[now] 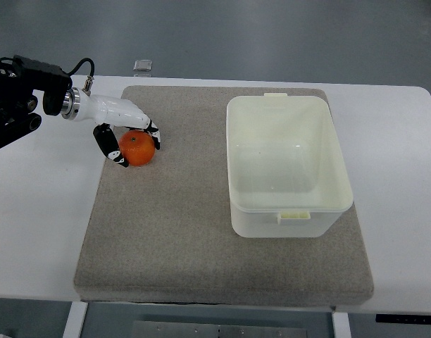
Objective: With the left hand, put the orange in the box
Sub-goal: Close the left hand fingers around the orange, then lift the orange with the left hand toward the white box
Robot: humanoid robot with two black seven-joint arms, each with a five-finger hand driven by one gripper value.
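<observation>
Orange [137, 148]: on the grey mat [201, 239], near its far left corner, well apart from the cream box [286, 215]. My left hand [124, 127] arches over it, fingers curled round both sides; contact underneath hidden. My upper arm is cut off at the picture's left edge.

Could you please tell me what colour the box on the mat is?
The box is a pale cream white, seen clearly in the top view.
</observation>
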